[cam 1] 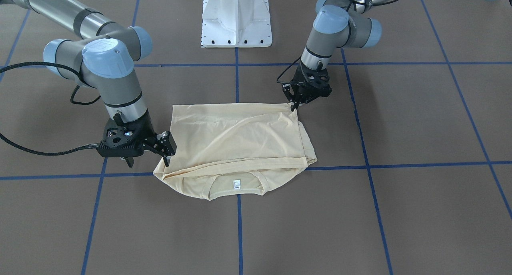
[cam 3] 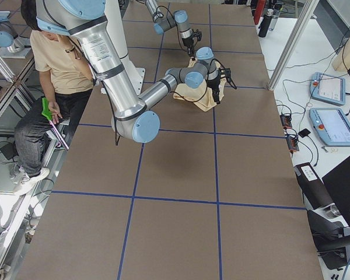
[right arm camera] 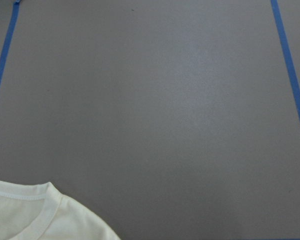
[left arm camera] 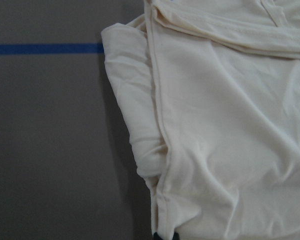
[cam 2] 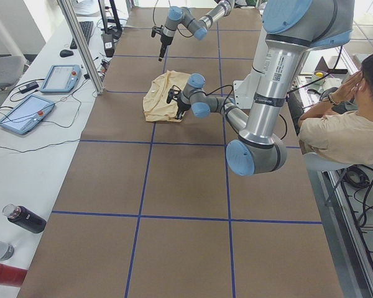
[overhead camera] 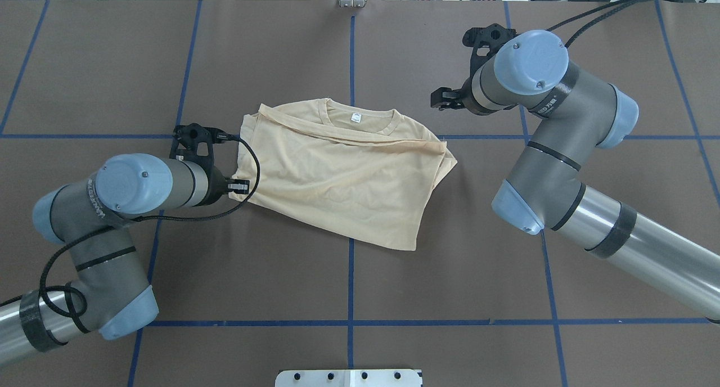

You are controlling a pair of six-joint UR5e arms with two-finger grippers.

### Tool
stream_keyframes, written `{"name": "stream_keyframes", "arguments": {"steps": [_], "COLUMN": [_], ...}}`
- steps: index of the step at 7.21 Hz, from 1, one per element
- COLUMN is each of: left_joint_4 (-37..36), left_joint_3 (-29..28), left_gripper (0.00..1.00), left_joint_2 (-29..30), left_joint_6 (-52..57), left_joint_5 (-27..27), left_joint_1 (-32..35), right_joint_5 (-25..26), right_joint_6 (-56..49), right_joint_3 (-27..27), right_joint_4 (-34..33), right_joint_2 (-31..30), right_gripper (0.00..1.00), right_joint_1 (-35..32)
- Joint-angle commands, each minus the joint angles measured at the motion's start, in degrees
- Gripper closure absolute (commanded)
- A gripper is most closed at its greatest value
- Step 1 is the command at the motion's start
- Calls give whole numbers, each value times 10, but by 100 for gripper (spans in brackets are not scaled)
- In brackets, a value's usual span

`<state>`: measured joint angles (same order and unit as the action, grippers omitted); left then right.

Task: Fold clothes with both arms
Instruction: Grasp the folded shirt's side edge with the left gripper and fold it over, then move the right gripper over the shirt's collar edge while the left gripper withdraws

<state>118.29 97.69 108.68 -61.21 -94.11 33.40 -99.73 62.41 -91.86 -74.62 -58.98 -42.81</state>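
Observation:
The pale yellow clothes (cam 1: pixel 240 139), a shirt folded into a rough rectangle, lie mid-table with the collar and its white neck label (cam 1: pixel 237 183) on the side far from the robot. My left gripper (cam 1: pixel 295 105) is shut on the shirt's near corner; the left wrist view shows the fabric edge (left arm camera: pixel 162 200) running down into the dark tips. My right gripper (cam 1: pixel 164 155) hangs open above the table beside the shirt's far corner and holds nothing. Its wrist view shows bare table and only a bit of the collar (right arm camera: pixel 35 210).
The brown table (overhead camera: pixel 360 286) carries a grid of blue tape lines. The white robot pedestal (cam 1: pixel 237 17) stands at the near edge. A seated person (cam 2: pixel 342 124) is beside the robot. A side bench holds tablets (cam 2: pixel 25 115) and bottles (cam 2: pixel 25 218).

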Motion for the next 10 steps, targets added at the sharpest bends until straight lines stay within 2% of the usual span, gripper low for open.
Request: {"name": "stream_keyframes", "arguments": {"steps": [1, 2, 3, 5, 6, 7, 8, 9, 10], "left_joint_4": [0, 0, 31, 154, 158, 159, 159, 159, 160], "left_joint_3": [-66, -140, -214, -396, -419, -420, -419, -414, -390], "left_gripper": [100, 100, 100, 100, 100, 100, 1, 0, 0], "left_joint_2": [35, 96, 151, 242, 280, 283, 282, 280, 259], "left_joint_6": [81, 85, 86, 97, 99, 98, 103, 124, 177], "left_joint_5": [-4, -4, -4, -3, -10, -18, -19, -24, -84], "left_joint_1": [87, 108, 126, 152, 160, 160, 161, 168, 194], "right_joint_5": [1, 0, 1, 0, 1, 1, 1, 2, 3], "right_joint_6": [-1, -1, -1, 0, 0, 3, 9, 27, 65], "right_joint_3": [0, 0, 0, 0, 0, 0, 1, 2, 10], "right_joint_4": [0, 0, 0, 0, 0, 0, 0, 0, -3], "right_joint_2": [0, 0, 0, 0, 0, 1, 5, 12, 34], "right_gripper": [0, 0, 0, 0, 0, 0, 0, 0, 0], "right_joint_1": [1, 2, 2, 2, 2, 4, 8, 14, 29]}}
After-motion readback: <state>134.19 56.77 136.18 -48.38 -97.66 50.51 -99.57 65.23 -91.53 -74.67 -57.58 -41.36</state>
